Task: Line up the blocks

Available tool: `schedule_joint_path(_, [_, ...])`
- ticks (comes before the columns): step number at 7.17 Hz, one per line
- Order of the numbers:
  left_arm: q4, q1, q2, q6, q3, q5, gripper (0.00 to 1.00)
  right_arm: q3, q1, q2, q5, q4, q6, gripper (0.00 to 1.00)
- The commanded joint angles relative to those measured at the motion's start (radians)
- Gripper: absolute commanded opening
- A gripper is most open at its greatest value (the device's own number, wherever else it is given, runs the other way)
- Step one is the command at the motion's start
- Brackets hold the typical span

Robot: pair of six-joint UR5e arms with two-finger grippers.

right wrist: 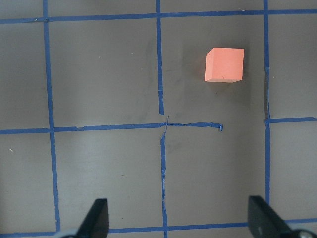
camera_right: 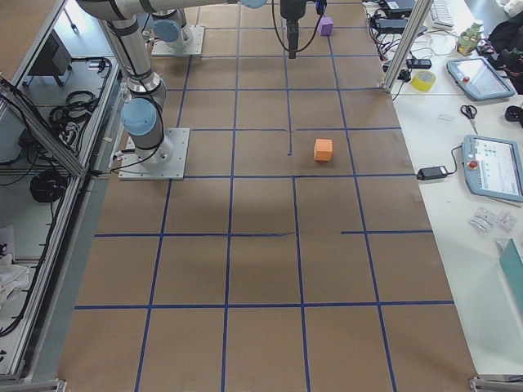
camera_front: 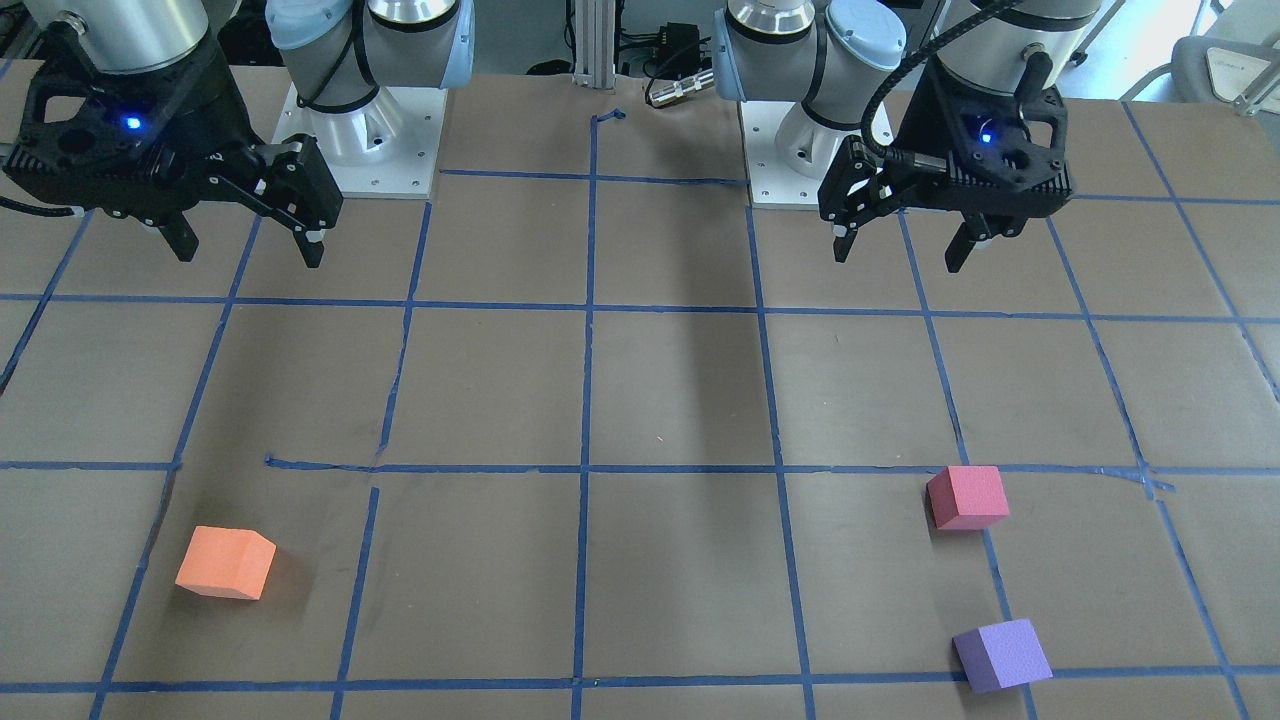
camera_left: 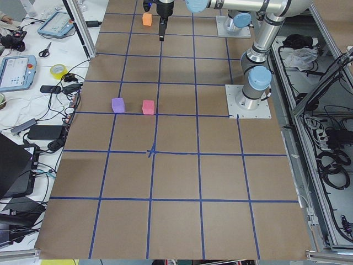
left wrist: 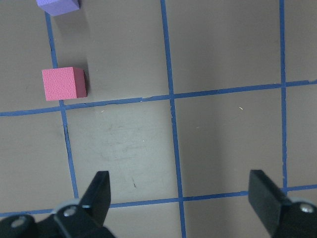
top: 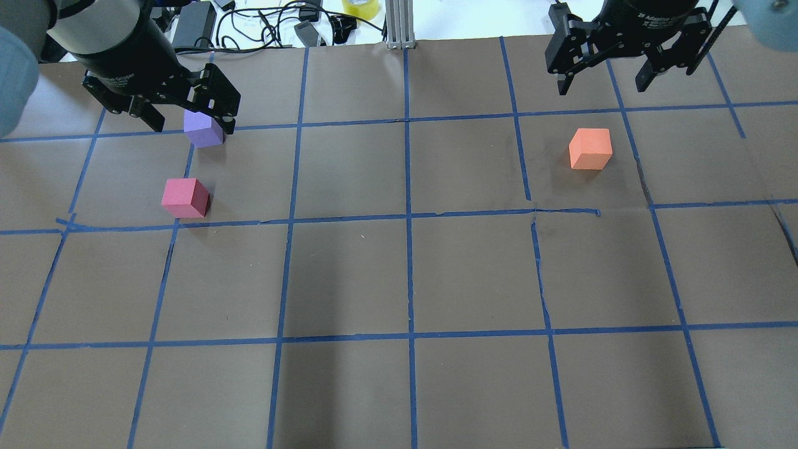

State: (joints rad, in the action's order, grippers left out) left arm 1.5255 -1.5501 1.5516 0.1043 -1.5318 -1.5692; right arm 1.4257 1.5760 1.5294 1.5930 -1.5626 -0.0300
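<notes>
Overhead view, clock from table centre. Left gripper (camera_front: 898, 255) hangs high, jaws spread, holding nothing. Purple block (top: 204, 129) sits on the table at 10 o'clock, with the pinkish-red block (top: 185, 198) near it at its 6 o'clock, apart. Orange block (top: 590, 149) sits alone at 2 o'clock, well apart from the pair. Right gripper (top: 602, 84) hangs at the orange block's 12 o'clock, jaws released and empty. Step is likely the opening reach, no line yet. Next move probably calls for the right gripper to descend, straddle the orange block, close, then carry it toward 9 o'clock.
</notes>
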Motion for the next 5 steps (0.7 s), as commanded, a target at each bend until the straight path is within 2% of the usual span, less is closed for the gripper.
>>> schedule_joint_path(1, [0.001, 0.001, 0.001, 0.0, -0.001, 0.0, 1.0, 0.006, 0.001, 0.0, -0.002, -0.025, 0.012, 1.0])
schedule_joint_path(5, [-0.001, 0.001, -0.001, 0.0, 0.001, 0.0, 1.0, 0.031, 0.001, -0.002, -0.01, -0.024, 0.012, 1.0])
